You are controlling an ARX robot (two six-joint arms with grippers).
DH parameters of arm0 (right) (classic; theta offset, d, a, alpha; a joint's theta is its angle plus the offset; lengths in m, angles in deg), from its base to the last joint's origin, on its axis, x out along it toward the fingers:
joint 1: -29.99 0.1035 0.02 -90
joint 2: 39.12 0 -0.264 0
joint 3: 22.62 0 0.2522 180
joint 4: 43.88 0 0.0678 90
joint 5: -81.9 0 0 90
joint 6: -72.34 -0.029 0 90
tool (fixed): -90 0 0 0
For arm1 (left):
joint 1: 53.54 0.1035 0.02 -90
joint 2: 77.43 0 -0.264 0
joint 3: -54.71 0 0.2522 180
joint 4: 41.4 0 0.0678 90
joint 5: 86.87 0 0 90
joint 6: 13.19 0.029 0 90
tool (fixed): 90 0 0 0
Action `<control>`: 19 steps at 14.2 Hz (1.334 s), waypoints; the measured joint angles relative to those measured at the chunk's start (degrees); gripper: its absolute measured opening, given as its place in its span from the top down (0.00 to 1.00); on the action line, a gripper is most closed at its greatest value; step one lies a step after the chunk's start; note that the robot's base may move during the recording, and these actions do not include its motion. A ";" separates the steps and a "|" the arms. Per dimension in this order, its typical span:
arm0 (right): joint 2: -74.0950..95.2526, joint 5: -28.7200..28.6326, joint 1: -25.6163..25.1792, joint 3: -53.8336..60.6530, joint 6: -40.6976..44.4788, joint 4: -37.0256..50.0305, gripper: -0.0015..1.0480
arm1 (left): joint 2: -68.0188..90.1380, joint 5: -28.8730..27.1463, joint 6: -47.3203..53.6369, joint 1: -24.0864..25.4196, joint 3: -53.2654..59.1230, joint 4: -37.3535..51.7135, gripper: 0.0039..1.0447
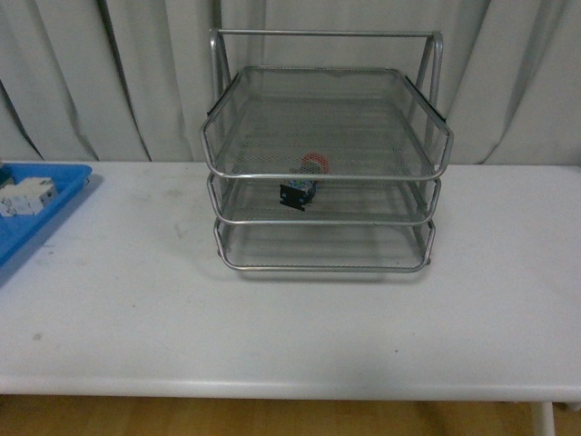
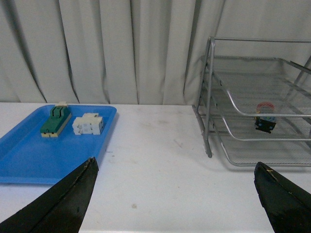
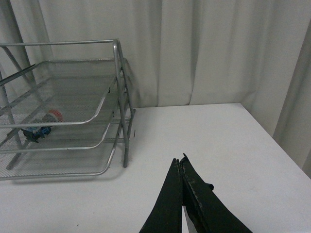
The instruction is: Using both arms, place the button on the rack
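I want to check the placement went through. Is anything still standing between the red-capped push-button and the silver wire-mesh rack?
Nothing visible does. The red-capped push-button with its black body already lies inside the three-tier silver wire-mesh rack, on its middle tray, behind the top tray's front rail. Neither gripper is near it.

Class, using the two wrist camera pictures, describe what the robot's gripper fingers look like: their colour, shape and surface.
In the left wrist view, the left gripper shows two matte black fingers, wedge-shaped and tapering to points, with slightly worn, scuffed edges. In the right wrist view, the right gripper has the same black tapered fingers, with a rough edge. No cables or markings are visible, and the arms themselves are out of view.
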 joint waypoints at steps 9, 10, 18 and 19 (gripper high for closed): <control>-19.37 0.00 0.00 0.02 0.00 -18.73 0.98 | 0.00 0.00 0.00 0.00 0.00 -0.02 0.06; -21.51 -0.02 0.00 0.02 0.00 -20.92 0.98 | 0.00 0.00 0.00 0.00 0.00 -0.02 0.06; -32.30 -0.17 0.00 0.00 0.15 -32.13 0.74 | 0.00 0.00 0.02 0.00 0.00 0.00 0.06; -32.30 -0.17 0.00 0.00 0.17 -32.13 0.67 | 0.00 0.00 0.00 0.00 0.00 -0.02 0.06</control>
